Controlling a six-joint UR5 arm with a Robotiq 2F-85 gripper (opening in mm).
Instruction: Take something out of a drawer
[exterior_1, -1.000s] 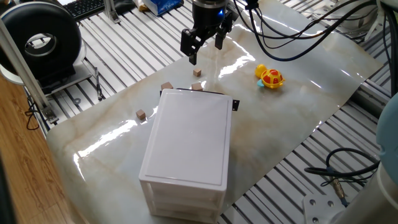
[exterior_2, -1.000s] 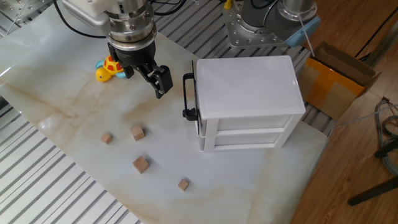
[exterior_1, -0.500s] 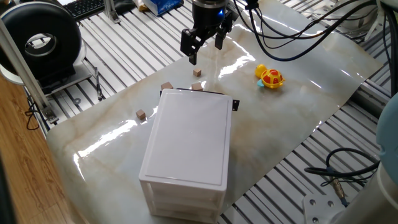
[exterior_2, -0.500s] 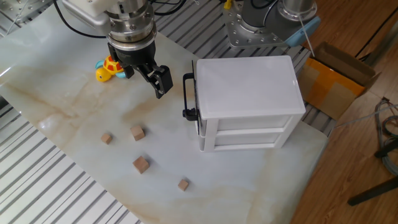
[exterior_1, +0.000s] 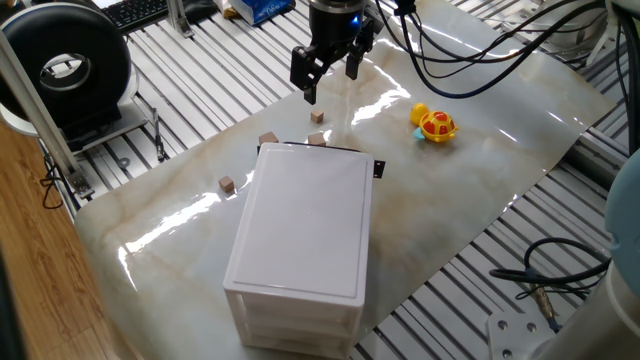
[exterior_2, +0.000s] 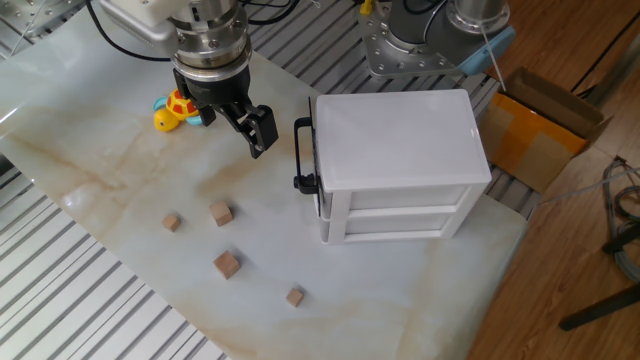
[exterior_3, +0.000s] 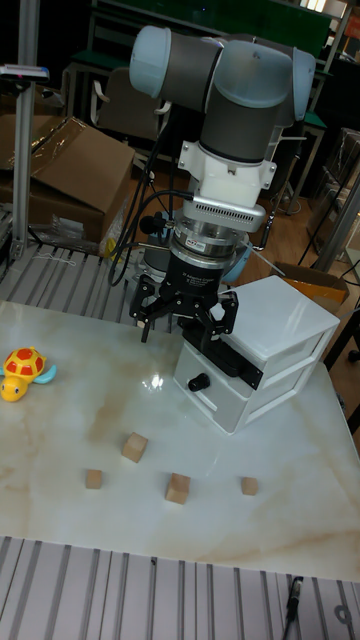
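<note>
Hand (exterior_2: 232, 125) spread wide and empty, hovering above the marbled bench (exterior_2: 110, 190), near the black front edge of the drawer (exterior_2: 304, 152), topmost in the white box (exterior_2: 400, 130), four wooden cubes (exterior_2: 227, 263) scattered on the bench, yellow toy (exterior_2: 172, 108) beyond the hand.

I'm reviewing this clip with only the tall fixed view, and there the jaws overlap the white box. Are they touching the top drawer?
Observer: No. In the other fixed view the gripper stands clear of the drawer, with tabletop showing between them.
Operator: Is the drawer pulled out?
Observer: One fixed view looks from behind the box. Only the drawer's thin black front edge shows past the top, and none of its inside.
Operator: Anything between the jaws?
Observer: Nothing. That same view shows them open and empty.
</note>
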